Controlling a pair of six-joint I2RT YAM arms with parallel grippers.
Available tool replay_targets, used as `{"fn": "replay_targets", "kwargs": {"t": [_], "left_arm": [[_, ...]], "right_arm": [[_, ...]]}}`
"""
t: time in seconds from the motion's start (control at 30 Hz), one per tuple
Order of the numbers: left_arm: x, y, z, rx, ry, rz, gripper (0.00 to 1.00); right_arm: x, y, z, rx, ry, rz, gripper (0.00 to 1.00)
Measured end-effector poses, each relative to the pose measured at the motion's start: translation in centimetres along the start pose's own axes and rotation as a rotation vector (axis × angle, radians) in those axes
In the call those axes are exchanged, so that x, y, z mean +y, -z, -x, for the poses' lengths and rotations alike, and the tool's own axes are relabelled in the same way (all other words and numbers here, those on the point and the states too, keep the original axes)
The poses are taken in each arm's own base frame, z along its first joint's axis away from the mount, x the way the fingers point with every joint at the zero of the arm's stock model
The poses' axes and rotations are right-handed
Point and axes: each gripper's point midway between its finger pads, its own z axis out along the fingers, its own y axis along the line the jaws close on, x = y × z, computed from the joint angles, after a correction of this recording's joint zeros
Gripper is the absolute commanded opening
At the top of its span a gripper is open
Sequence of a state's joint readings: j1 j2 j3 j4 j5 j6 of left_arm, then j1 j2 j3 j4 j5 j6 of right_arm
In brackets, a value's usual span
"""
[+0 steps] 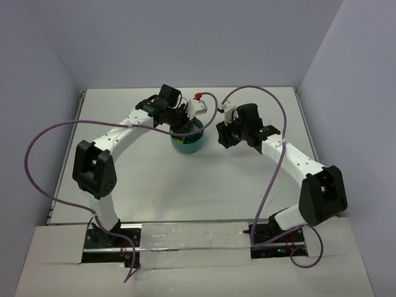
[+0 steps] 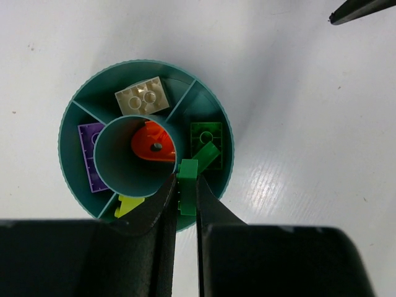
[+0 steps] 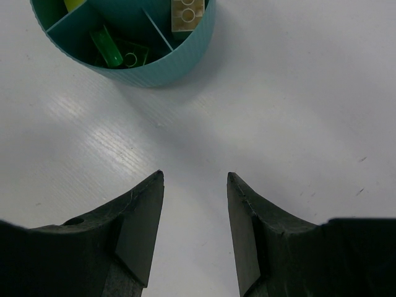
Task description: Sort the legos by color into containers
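The round teal bowl (image 2: 69, 124) stands mid-table (image 1: 193, 146). My left gripper (image 2: 184, 179) is shut on a green brick (image 2: 187, 185) and holds it over the bowl's rim beside the green compartment, where two more green bricks (image 2: 205, 137) lie. Other compartments hold a cream brick (image 2: 143, 95), a purple brick (image 2: 91, 154) and a lime-yellow brick (image 2: 127, 204); an orange-red piece (image 2: 150, 141) sits in the central ring. My right gripper (image 3: 195, 176) is open and empty over bare table, right of the bowl (image 3: 179, 59).
A small red piece (image 1: 198, 96) sits on the purple cable at my left wrist. The right gripper's fingertip (image 2: 359, 9) shows at the top right of the left wrist view. White walls close in the table at the back and sides.
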State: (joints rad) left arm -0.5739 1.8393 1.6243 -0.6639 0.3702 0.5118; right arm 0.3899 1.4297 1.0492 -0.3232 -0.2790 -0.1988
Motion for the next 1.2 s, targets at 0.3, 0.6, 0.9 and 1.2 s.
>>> {"fn": "replay_targets", "kwargs": {"t": [0.3,0.6,0.9,1.2], "left_arm": [[0.0,-0.7,-0.6,0.024,0.004,-0.015,0.17],[-0.5,-1.3,-0.8,0.034,-0.001,-0.029,0.28],[-0.8,-2.4,-1.8,0.067,0.005,-0.052,0.43],[-0.7,-1.7,-0.7,0.051,0.0,-0.046,0.47]], "right_arm": [[-0.3,-0.1,0.0,0.001,-0.005,-0.002,0.53],[-0.4,-0.2,0.1,0.003,-0.007,-0.003,0.53],[-0.3,-0.3,0.0,0.004,-0.008,0.003,0.53],[-0.2,-0.3,0.1,0.002,-0.009,0.011,0.54]]}}
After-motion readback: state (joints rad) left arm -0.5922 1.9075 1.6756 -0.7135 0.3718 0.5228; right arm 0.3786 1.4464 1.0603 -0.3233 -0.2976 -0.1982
